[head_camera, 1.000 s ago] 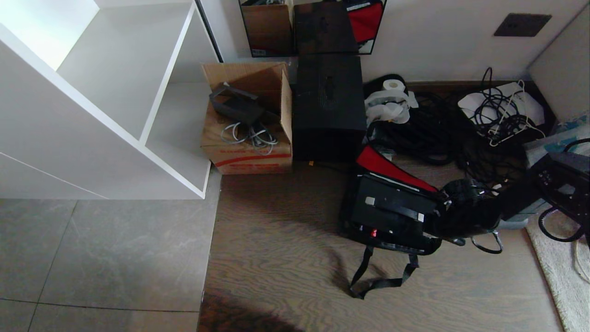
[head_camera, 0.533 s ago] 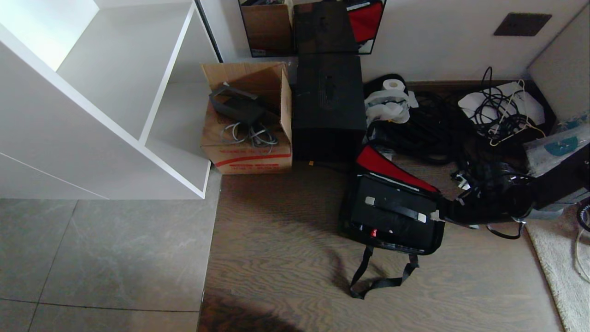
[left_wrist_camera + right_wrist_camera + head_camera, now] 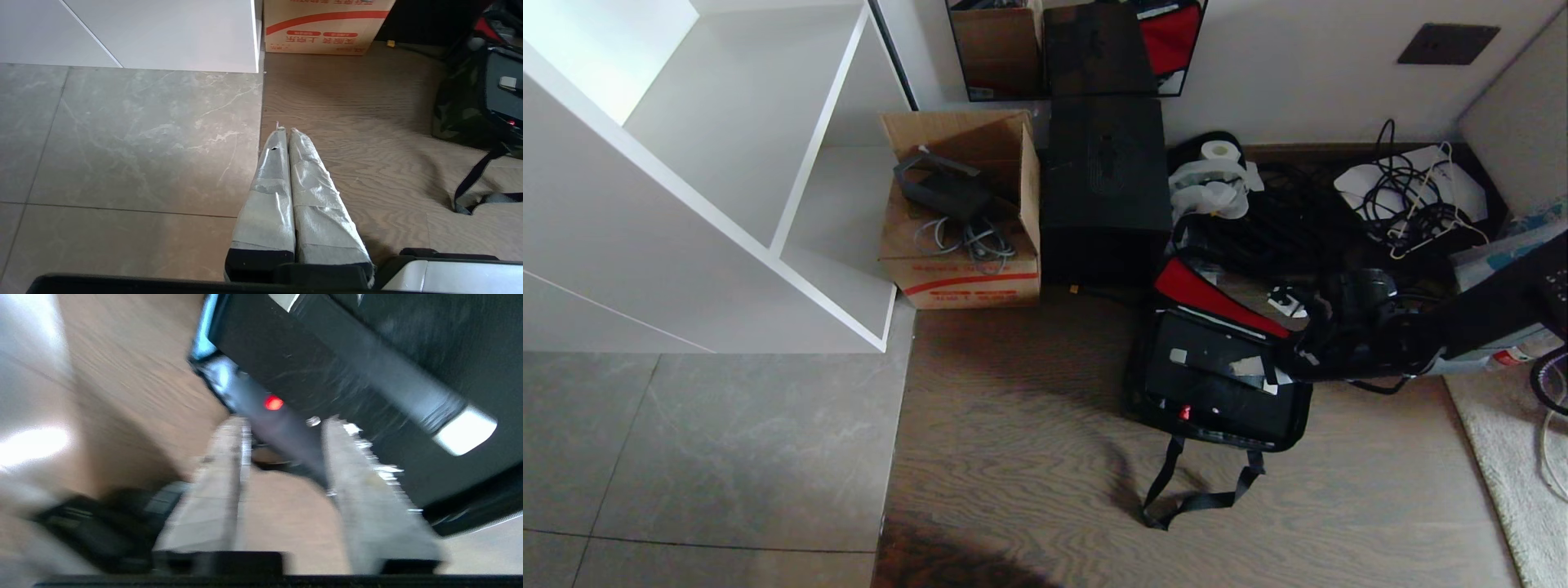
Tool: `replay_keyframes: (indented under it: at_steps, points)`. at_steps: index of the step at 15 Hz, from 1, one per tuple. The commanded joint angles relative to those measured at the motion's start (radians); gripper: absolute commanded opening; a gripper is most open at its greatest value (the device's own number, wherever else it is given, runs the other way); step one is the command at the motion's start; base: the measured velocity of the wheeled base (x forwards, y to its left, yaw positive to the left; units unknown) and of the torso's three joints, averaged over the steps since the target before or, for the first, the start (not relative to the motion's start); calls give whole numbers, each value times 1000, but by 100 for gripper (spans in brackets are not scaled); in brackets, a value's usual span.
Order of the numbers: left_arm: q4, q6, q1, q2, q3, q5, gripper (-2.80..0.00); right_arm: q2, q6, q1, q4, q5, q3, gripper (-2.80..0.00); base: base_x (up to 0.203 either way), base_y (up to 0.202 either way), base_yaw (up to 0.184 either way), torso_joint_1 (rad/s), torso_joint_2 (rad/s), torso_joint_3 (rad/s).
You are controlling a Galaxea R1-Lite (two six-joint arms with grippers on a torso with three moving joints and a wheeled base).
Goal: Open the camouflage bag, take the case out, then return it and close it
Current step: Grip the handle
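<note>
you're looking down at a wood-grain floor (image 3: 1029, 425) meeting grey stone tiles (image 3: 703, 457) on the left. a white shelving unit (image 3: 686, 163) stands above the tiles, against a pale wall (image 3: 1298, 65) holding a dark wall plate (image 3: 1447, 43) and a mirror (image 3: 1078, 49). a pale rug (image 3: 1511, 474) edges the right.

— Where are we? 
— A lived-in room's storage corner, we'd say: white shelf unit (image 3: 727, 163), cardboard box (image 3: 964, 237) of cables, tangled cords (image 3: 1413, 200) along the wall, rug (image 3: 1515, 457).
</note>
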Motion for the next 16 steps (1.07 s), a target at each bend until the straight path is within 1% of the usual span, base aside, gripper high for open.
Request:
replay_keyframes:
  at_steps: [1,2,4,5,6,8,9,10,11,14,15,16]
  points:
    - [1,0,0,0,-1,0,-280,51,-224,34,-3,-57,-16,0,0,0,0,0,0,0]
    - [1,0,0,0,-1,0,-280,65,-307,41,-10,-83,-24,0,0,0,0,0,0,0]
    - [0,0,0,0,0,0,-280,96,-430,43,-97,-136,-30,0,0,0,0,0,0,0]
    - [1,0,0,0,0,0,-280,113,-502,43,-153,-226,-27,0,0,0,0,0,0,0]
    - [1,0,0,0,0,0,-280,128,-547,44,-201,-342,-28,0,0,0,0,0,0,0]
    - [1,0,0,0,0,2,-280,156,-585,68,-326,-641,-35,0,0,0,0,0,0,0]
    - [1,0,0,0,0,0,-280,171,-601,90,-392,-755,-32,0,0,0,0,0,0,0]
    - [1,0,0,0,0,0,-280,178,-613,119,-429,-798,-29,0,0,0,0,0,0,0]
    - [1,0,0,0,0,0,-280,173,-617,137,-429,-798,-27,0,0,0,0,0,0,0]
    - [0,0,0,0,-1,0,-280,170,-630,147,-418,-783,-11,0,0,0,0,0,0,0]
    - [1,0,0,0,0,0,-280,167,-646,147,-420,-775,-2,0,0,0,0,0,0,0]
    - [0,0,0,0,-2,0,-280,161,-688,147,-419,-756,6,0,0,0,0,0,0,0]
